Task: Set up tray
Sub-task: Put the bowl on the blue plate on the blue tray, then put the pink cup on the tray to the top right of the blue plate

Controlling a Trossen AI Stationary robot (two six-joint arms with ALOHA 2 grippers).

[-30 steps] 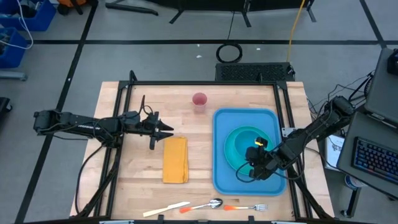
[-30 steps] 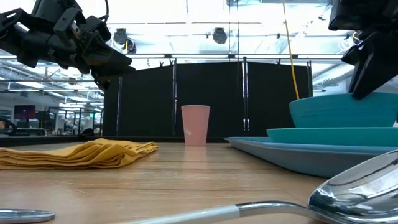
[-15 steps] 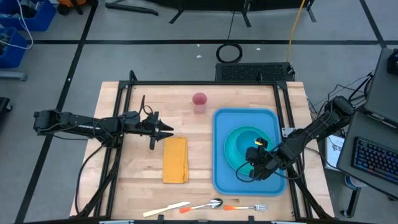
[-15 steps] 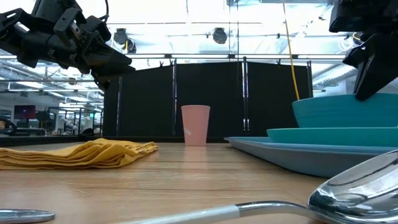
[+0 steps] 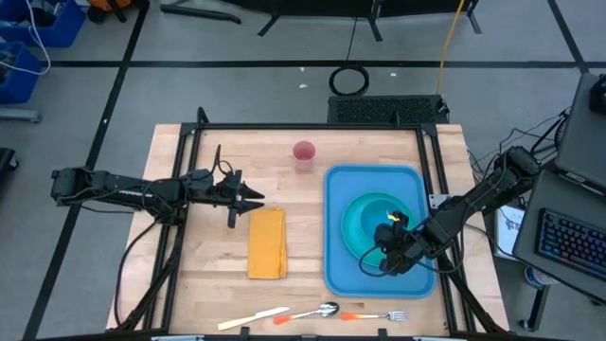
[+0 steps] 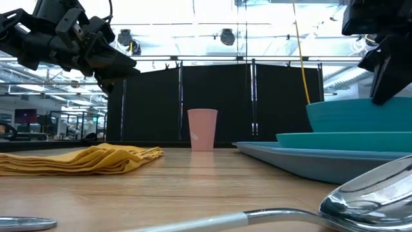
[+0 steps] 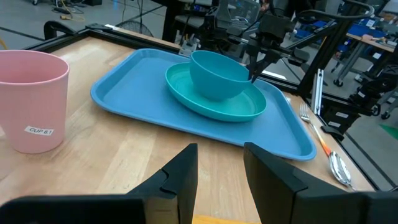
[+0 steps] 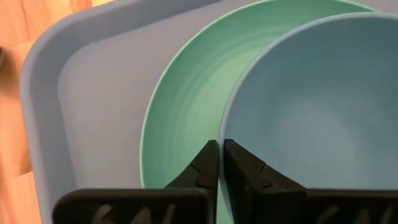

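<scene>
We find the left gripper [image 5: 258, 200] raised above the table [image 5: 213, 256] on its left side, just beyond the far end of the napkin, holding nothing; its fingers [image 7: 186, 180] stand partly apart with an empty gap between them. The napkin [image 5: 267, 242], yellow-orange and folded, lies flat on the wood just beside that gripper and left of the tray. Along the near edge of the table we note a pale knife [image 5: 252, 317], a spoon [image 5: 317, 311] and a fork [image 5: 379, 315] with an orange handle, lying in a row, clear of the tray. A pink cup [image 5: 304, 153] stands upright near the far edge, between the napkin and the tray's far-left corner; its label reads "CUP 61" in the left wrist view.

The tray [image 5: 343, 270], bright blue, lies flat on the right half of the table. On it sits a turquoise plate [image 5: 352, 227], and in the plate a turquoise bowl [image 5: 379, 210], upright.

The right gripper [image 5: 386, 237] is over the near part of the tray, at the near rim of the bowl. In the right wrist view its fingers [image 8: 205, 163] are pinched nearly together on the bowl's rim, one tip inside the bowl and one outside over the plate. The bowl rests on the plate.
</scene>
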